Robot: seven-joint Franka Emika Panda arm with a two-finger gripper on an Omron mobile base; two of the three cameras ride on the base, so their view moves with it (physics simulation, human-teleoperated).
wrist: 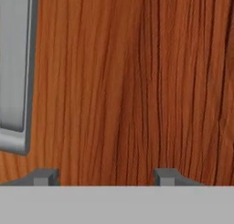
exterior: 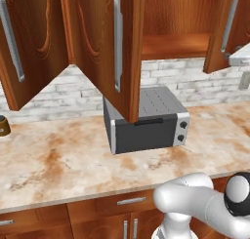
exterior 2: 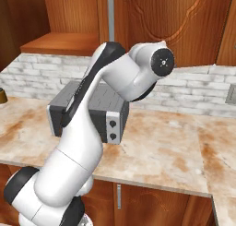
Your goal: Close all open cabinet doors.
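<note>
The big cabinet doors hang wide open over the counter and toaster oven. Your gripper faces one door's wood beside its silver handle, fingers apart, holding nothing. Push flat and slowly.

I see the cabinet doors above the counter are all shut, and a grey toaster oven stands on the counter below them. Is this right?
Not quite. The cabinet doors are not all shut: in the left base view several stand swung open, and a bare shelf shows behind them. The rest holds: a grey toaster oven stands on the counter below.
</note>
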